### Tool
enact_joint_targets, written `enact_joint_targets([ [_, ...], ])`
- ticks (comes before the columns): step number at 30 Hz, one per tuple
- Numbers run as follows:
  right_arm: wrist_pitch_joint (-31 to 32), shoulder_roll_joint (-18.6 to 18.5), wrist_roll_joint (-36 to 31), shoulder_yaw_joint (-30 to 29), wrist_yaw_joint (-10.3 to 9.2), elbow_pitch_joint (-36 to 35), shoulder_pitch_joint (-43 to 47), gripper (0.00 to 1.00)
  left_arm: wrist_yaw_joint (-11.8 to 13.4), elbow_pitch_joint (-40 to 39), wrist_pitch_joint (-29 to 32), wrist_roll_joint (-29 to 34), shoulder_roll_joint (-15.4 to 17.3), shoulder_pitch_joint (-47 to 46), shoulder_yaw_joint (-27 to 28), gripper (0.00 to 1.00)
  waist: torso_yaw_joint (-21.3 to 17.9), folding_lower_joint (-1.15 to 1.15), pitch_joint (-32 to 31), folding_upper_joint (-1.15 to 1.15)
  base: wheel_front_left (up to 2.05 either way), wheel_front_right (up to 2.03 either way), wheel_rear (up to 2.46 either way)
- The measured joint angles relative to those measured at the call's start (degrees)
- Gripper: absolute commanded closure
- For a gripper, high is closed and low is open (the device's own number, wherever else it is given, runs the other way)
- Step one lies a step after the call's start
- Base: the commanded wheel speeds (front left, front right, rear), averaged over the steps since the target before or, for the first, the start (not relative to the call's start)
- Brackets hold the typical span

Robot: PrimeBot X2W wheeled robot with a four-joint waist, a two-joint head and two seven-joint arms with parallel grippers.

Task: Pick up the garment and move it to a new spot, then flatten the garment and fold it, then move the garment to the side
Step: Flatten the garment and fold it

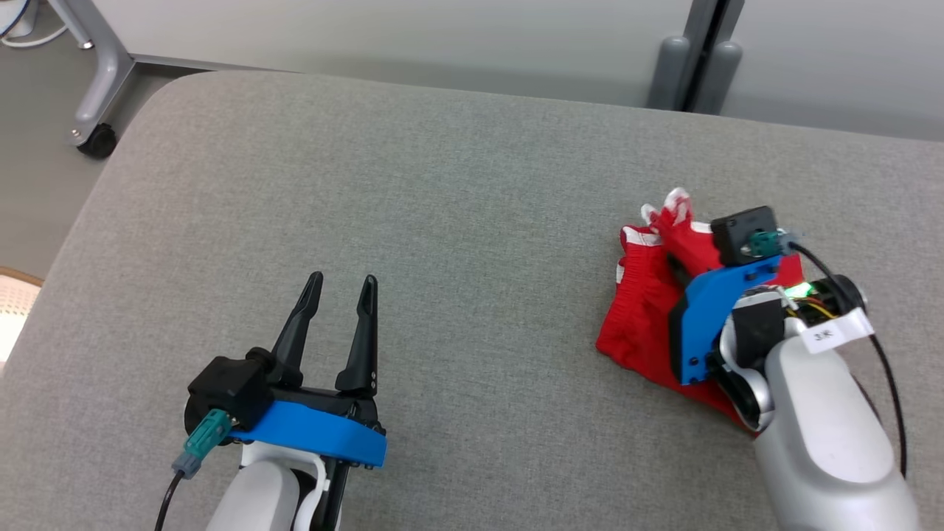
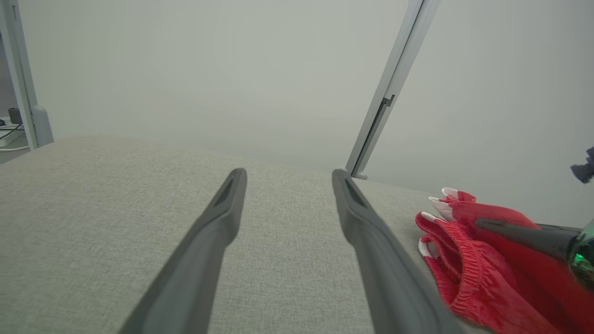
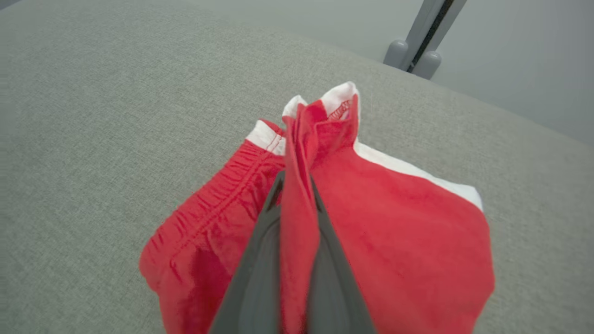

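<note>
Garment (image 1: 638,317), red with white trim, lies bunched on the grey fabric-covered table (image 1: 442,184) at about 1 o'clock from the robot. The right tool (image 3: 296,183) is clenched on a raised fold of the cloth, its dark fingers pinching the red fabric between them. The left tool (image 1: 343,279) hangs released at 11 o'clock, fingers spread, well apart from the garment.

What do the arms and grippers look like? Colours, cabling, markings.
Left gripper and right gripper match: two long dark tapered fingers, blue wrist bracket, black camera block with teal connector and black cable, pale grey forearm. Right wrist adds a white label tag and a green light.
</note>
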Motion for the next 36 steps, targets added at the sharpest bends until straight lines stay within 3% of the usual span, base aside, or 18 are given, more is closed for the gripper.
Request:
enact_joint_targets([
  [2, -0.6, 0.3, 0.3, 1.0, 0.0, 2.1, -0.5, 1.0, 0.0, 0.0, 0.0, 0.0, -0.1, -0.1, 0.0, 0.0, 0.3, 0.0, 0.1, 0.0, 0.0, 0.0, 0.0],
  [3, -1.0, 0.4, 0.7, 1.5, 0.0, 2.9, -0.6, 0.73, 0.0, 0.0, 0.0, -0.1, -0.1, -0.1, 0.0, 0.0, 0.4, 0.0, 0.1, 0.0, 0.0, 0.0, 0.0],
  [4, -1.4, 0.5, 1.1, 2.0, 0.0, 3.7, -0.7, 0.52, 0.0, 0.0, 0.0, -0.1, -0.1, -0.1, 0.0, 0.0, 0.5, 0.0, 0.1, 0.0, 0.0, 0.0, 0.0],
  [5, -1.5, 0.5, 1.5, 2.3, 0.0, 4.6, -0.9, 0.0, 0.0, 0.0, 0.0, -0.1, -0.1, -0.1, 0.0, 0.0, 0.5, 0.0, 0.1, 0.0, 0.0, 0.0, 0.0],
  [10, -4.2, 0.9, 9.1, 5.1, -0.01, 4.4, -1.3, 0.0, 0.0, 0.1, 0.0, -0.1, 0.1, 0.3, 1.2, 0.0, -0.3, 0.0, -0.4, 0.0, 0.0, 0.0, 0.0],
  [16, -7.3, -0.8, 12.2, 6.1, 0.0, -2.9, -1.3, 0.0, 0.0, 0.0, 0.0, 0.1, 0.2, 1.3, 2.6, 0.0, -2.2, 0.0, -1.9, 0.0, 0.0, 0.0, 0.0],
  [21, -8.0, -4.7, 11.1, 1.0, 0.0, -7.5, 2.5, 0.0, 0.0, -0.2, 0.0, 0.4, 0.5, 2.3, 3.4, 0.0, -3.8, 0.0, -3.3, 0.0, 0.0, 0.0, 0.0],
  [26, -9.1, -6.6, 7.7, -5.2, -0.01, -7.4, 7.9, 0.0, 0.0, -0.4, 0.0, 0.4, 0.6, 3.0, 3.7, 0.0, -4.5, 0.0, -4.2, 0.0, 0.0, 0.0, 0.0],
  [34, -17.0, -3.9, 2.5, -7.7, -0.01, -1.1, 11.1, 0.0, 0.0, -0.7, 0.0, 0.5, 1.1, 2.9, 3.7, 0.0, -4.4, 0.0, -3.7, 0.0, 0.0, 0.0, 0.0],
  [35, -17.9, -3.4, 2.0, -7.2, -0.01, 0.1, 11.1, 0.22, 0.0, -0.7, 0.0, 0.5, 1.1, 2.9, 3.6, 0.0, -4.3, 0.0, -3.5, 0.0, 0.0, 0.0, 0.0],
  [36, -18.3, -2.9, 1.8, -6.8, -0.01, 1.4, 10.9, 0.56, 0.0, -0.7, 0.0, 0.4, 1.1, 2.8, 3.6, 0.0, -4.2, 0.0, -3.3, 0.0, 0.0, 0.0, 0.0],
])
